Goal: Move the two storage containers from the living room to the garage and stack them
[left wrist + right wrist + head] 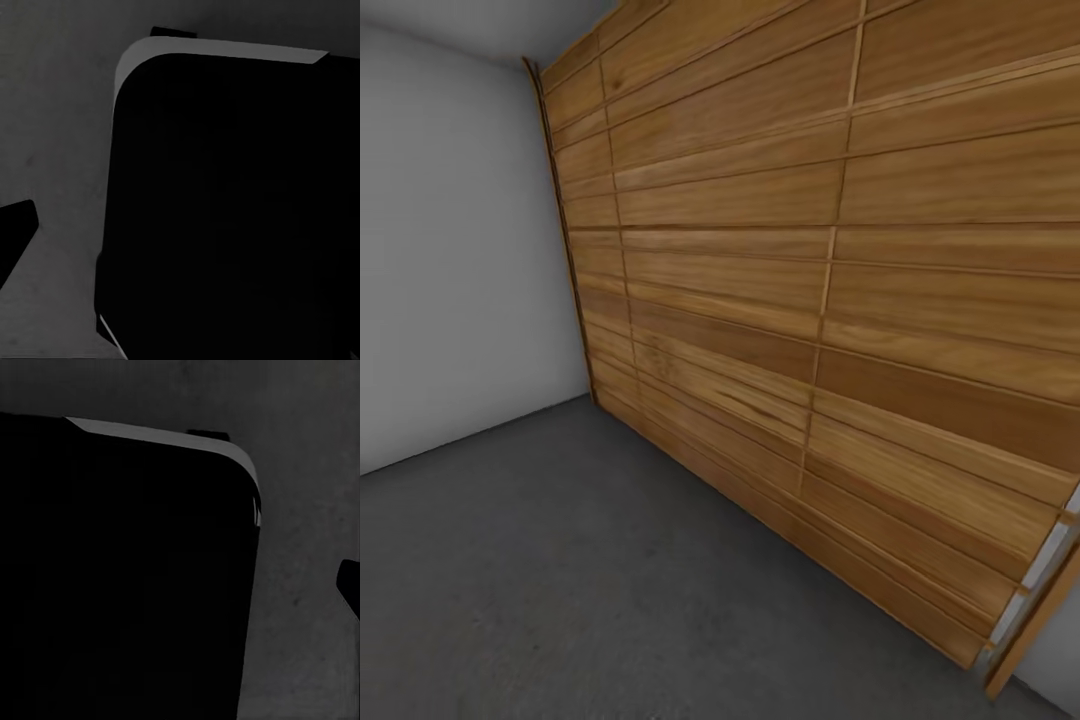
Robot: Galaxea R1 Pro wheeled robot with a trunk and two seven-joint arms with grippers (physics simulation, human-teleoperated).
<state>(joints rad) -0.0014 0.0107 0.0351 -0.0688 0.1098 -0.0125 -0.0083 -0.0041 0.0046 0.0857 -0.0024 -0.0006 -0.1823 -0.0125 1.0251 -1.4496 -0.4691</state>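
The head view faces a wood-slat door [840, 300] meeting a white wall [450, 250] over grey concrete floor [560, 580] (the garage, seemingly). No bins are visible; finger state cannot be told. Turning near this corner risks clipping the door.

Head cam looks fwd and down into a room corner, fairly close to a wide wood-slat door [820, 300] that fills most of the frame at a slant, w/ a white wall [450, 250] at left and dark grey concrete floor [560, 570] below. Left wrist cam points down at that same floor [52, 150], a big black rounded body [232, 210] close in front of the lens. Right wrist cam mirrors it: black body [120, 585] near the lens, grey floor [307, 510] beside it, so all three views share the concrete.
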